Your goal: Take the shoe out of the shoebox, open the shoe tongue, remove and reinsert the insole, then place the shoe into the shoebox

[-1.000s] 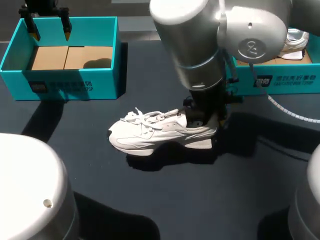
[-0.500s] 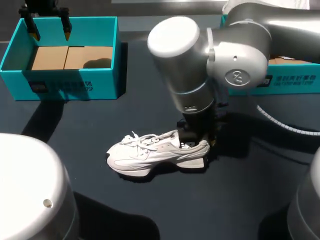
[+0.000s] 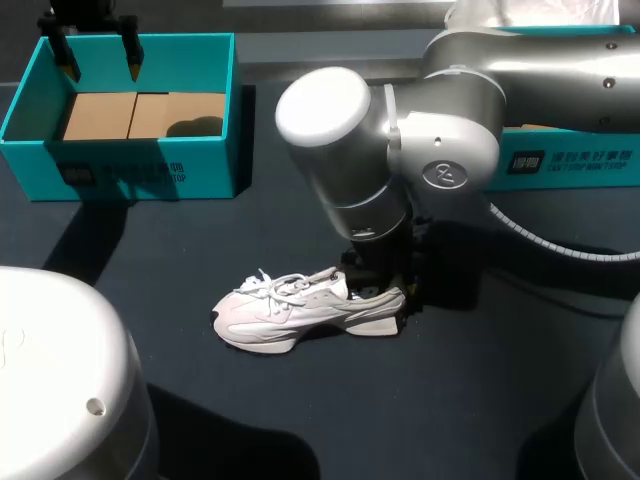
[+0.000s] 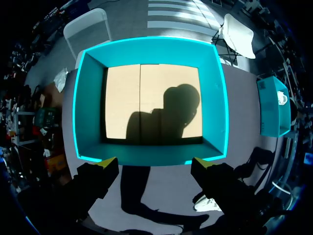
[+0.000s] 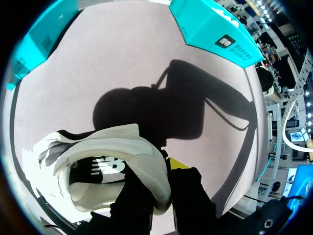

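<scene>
White shoe [image 3: 298, 312], heel clamped by right hand [image 5: 164, 170]

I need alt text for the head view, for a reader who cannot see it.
The right gripper holds a white shoe by its heel at the middle of the dark table. The left gripper hangs open over an empty teal shoebox.

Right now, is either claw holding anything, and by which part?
The right claw grips the white shoe by its heel rim. The left claw, open above the teal shoebox, holds nothing.
</scene>
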Tool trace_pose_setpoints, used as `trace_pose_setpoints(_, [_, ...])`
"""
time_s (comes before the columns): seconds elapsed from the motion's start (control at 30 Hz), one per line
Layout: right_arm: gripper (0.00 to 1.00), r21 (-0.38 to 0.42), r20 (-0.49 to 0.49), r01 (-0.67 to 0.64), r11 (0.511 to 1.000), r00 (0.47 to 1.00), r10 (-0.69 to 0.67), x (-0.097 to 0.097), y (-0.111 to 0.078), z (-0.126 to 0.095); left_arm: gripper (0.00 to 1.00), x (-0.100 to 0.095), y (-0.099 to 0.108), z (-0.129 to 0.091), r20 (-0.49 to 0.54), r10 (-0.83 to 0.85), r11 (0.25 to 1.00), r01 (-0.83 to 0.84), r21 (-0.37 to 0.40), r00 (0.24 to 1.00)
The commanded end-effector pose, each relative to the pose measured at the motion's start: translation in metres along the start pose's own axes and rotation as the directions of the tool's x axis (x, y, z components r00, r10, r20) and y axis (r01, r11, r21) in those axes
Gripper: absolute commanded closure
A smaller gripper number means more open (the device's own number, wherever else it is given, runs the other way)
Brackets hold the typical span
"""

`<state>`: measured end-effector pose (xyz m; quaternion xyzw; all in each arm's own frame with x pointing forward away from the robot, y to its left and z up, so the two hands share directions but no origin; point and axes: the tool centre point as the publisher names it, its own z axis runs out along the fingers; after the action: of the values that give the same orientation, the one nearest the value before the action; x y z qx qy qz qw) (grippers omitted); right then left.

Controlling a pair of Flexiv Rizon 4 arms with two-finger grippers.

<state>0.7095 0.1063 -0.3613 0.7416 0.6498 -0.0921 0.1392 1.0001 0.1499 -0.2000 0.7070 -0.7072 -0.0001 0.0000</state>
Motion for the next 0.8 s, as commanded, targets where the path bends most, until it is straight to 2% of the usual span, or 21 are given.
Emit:
trace_pose_setpoints(0.03, [1.0, -0.013, 0.053, -0.422, 0.906, 0.905, 0.422, 0.022, -0.002, 0.001, 0.0, 0.0, 0.0, 0.0, 0.0, 0.0, 1.0, 0.0, 0.0, 1.0])
trace_pose_setpoints(0.1, [1.0, 0.004, 0.046, -0.433, 0.902, 0.901, 0.432, 0.022, 0.0, 0.004, 0.0, 0.0, 0.0, 0.0, 0.0, 0.0, 1.0, 0.0, 0.0, 1.0])
trace_pose_setpoints(0.13, [0.88, 0.013, 0.04, -0.425, 0.905, 0.905, 0.424, 0.022, 0.0, 0.004, 0.0, 0.0, 0.0, 0.0, 0.0, 0.0, 1.0, 0.0, 0.0, 1.0])
trace_pose_setpoints(0.17, [0.65, 0.018, 0.04, -0.435, 0.9, 0.9, 0.434, 0.022, 0.0, 0.005, 0.0, 0.0, 0.0, 0.0, 0.0, 0.0, 1.0, 0.0, 0.0, 1.0])
trace_pose_setpoints(0.2, [0.5, 0.024, 0.039, -0.437, 0.899, 0.899, 0.436, 0.021, 0.001, 0.005, 0.0, 0.0, 0.0, 0.0, 0.0, 0.0, 1.0, 0.0, 0.0, 1.0])
trace_pose_setpoints(0.23, [0.0, 0.027, 0.037, -0.435, 0.9, 0.9, 0.434, 0.02, 0.0, 0.006, 0.0, 0.0, 0.0, 0.0, 0.0, 0.0, 1.0, 0.0, 0.0, 1.0])
trace_pose_setpoints(0.37, [0.0, 0.032, 0.034, -0.437, 0.899, 0.9, 0.436, 0.014, -0.002, 0.002, 0.0, 0.0, 0.0, 0.0, 0.0, 0.0, 1.0, 0.0, 0.0, 1.0])
trace_pose_setpoints(0.53, [0.0, 0.025, -0.005, -0.438, 0.899, 0.899, 0.438, 0.004, -0.003, -0.015, 0.0, 0.0, 0.0, 0.0, 0.0, 0.0, 1.0, 0.0, 0.0, 1.0])
trace_pose_setpoints(0.63, [0.0, 0.031, -0.066, -0.411, 0.911, 0.909, 0.412, -0.006, -0.002, -0.032, 0.0, 0.0, 0.0, 0.0, 0.0, 0.0, 1.0, 0.0, 0.0, 1.0])
trace_pose_setpoints(0.8, [0.0, 0.011, -0.221, -0.247, 0.969, 0.944, 0.243, -0.016, 0.005, -0.061, 0.0, 0.0, 0.0, 0.0, 0.0, 0.0, 1.0, 0.0, 0.0, 1.0])
